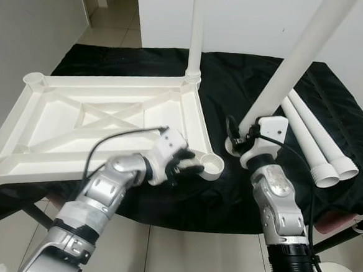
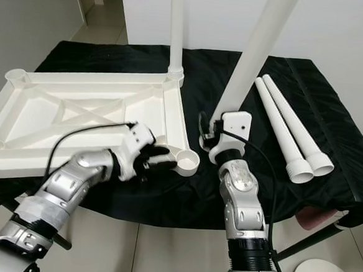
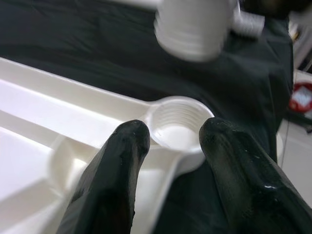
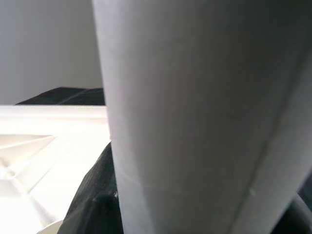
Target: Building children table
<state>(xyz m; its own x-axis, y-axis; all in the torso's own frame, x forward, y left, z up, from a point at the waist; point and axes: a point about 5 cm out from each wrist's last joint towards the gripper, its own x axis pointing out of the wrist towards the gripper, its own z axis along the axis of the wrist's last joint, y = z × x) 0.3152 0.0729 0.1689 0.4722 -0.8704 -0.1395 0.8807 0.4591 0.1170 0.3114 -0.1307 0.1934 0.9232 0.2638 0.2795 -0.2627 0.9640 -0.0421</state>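
in the head views the upturned white tabletop [image 1: 108,115] lies on a black cloth [image 1: 247,84] with 1 leg [image 1: 197,31] already standing in its far corner and 2 spare legs [image 1: 318,142] lying to the right; the left gripper [image 1: 189,164], forearm bent inward, reaches toward the near corner socket [image 1: 212,166], while the right gripper [image 1: 239,137], arm raised, clenches a tilted leg [image 1: 299,57] just beside that socket. in the left wrist view the fingers [image 3: 117,170] stand parted, framing the threaded socket [image 3: 178,124], short of its rim, and in the right wrist view the held leg [image 4: 195,117] looms close.
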